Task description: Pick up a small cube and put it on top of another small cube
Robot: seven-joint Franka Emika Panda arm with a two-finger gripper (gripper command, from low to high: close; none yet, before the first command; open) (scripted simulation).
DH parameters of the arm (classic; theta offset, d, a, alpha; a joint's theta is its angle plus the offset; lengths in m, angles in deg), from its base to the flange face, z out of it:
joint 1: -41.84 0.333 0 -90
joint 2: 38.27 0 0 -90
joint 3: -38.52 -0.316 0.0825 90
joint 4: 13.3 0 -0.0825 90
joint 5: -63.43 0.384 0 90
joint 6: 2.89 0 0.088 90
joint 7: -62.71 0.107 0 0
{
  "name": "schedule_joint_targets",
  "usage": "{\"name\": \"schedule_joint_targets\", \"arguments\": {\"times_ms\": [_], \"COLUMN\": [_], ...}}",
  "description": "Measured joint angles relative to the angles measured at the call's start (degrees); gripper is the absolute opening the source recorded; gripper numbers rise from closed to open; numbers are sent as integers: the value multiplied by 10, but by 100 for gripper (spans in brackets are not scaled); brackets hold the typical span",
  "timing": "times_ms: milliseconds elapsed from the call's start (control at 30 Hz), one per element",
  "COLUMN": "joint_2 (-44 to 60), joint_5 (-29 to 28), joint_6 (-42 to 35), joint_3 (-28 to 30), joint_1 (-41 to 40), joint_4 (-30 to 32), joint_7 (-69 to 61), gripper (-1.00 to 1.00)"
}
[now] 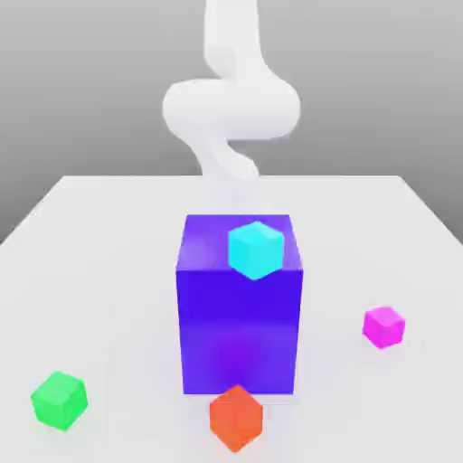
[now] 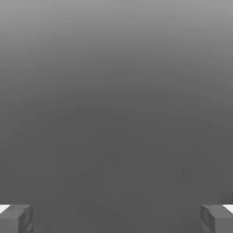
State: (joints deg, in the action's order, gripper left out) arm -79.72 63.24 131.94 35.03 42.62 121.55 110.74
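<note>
Wide apart stood the two fingers of the hand (image 2: 116, 218), with nothing between them but grey ground. On the white worktop (image 1: 99, 262) the small magenta-pink cube (image 1: 383, 326) lay toward the exterior view's right, well apart from the small green cube (image 1: 60, 400) at the near left. Between them rose a big blue-purple cube (image 1: 240, 321) with a cyan cube (image 1: 256, 250) on top; an orange-red cube (image 1: 236, 418) sat just before it. The white arm (image 1: 231, 104) stood behind.
</note>
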Motion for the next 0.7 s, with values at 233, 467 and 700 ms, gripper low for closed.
{"name": "schedule_joint_targets", "arguments": {"times_ms": [233,467,700], "joint_2": [144,299,438], "joint_5": [-10,-30,-52], "joint_6": [99,203,299], "joint_3": [-109,-209,-261], "joint_1": [30,75,148], "joint_4": [95,193,272], "joint_7": [72,155,228], "gripper": [0,0,0]}}
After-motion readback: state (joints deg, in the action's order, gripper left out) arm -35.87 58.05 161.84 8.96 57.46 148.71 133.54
